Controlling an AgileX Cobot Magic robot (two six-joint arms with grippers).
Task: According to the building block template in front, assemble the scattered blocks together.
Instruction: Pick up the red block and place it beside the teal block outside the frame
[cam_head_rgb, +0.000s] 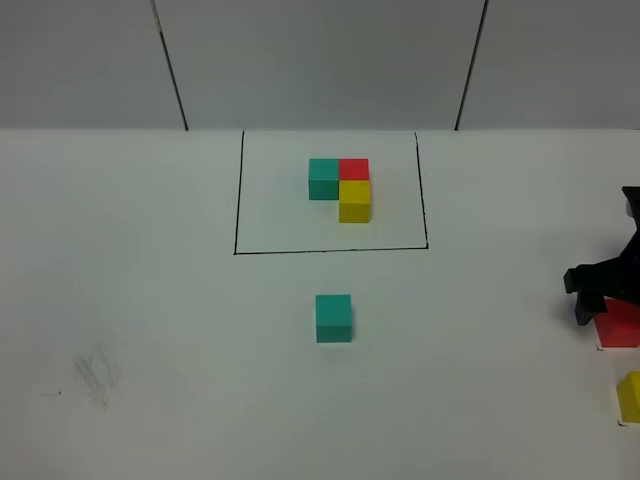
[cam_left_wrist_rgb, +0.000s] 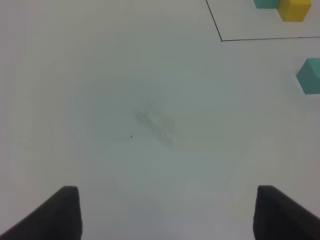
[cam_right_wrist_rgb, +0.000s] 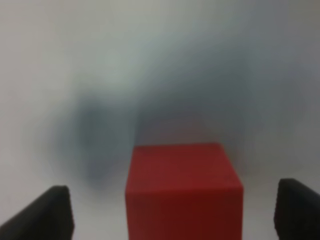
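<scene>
The building block template (cam_head_rgb: 343, 185) is an L of teal, red and yellow cubes inside a black-lined rectangle at the back centre. Of the scattered blocks, the teal cube (cam_head_rgb: 333, 317) sits alone in front of the frame. The red cube (cam_head_rgb: 620, 330) and the yellow cube (cam_head_rgb: 630, 396) lie at the far right edge. My right gripper (cam_head_rgb: 603, 298) hangs over the red cube (cam_right_wrist_rgb: 182, 192), open, with a gap between each finger and the cube's sides. My left gripper (cam_left_wrist_rgb: 167, 205) is open over bare table, and the teal cube (cam_left_wrist_rgb: 310, 75) lies well beyond it.
The black frame line (cam_head_rgb: 330, 250) runs between the template and the loose teal cube. A faint grey smudge (cam_head_rgb: 95, 378) marks the white table at the front left. Grey wall panels (cam_head_rgb: 320, 60) close off the back.
</scene>
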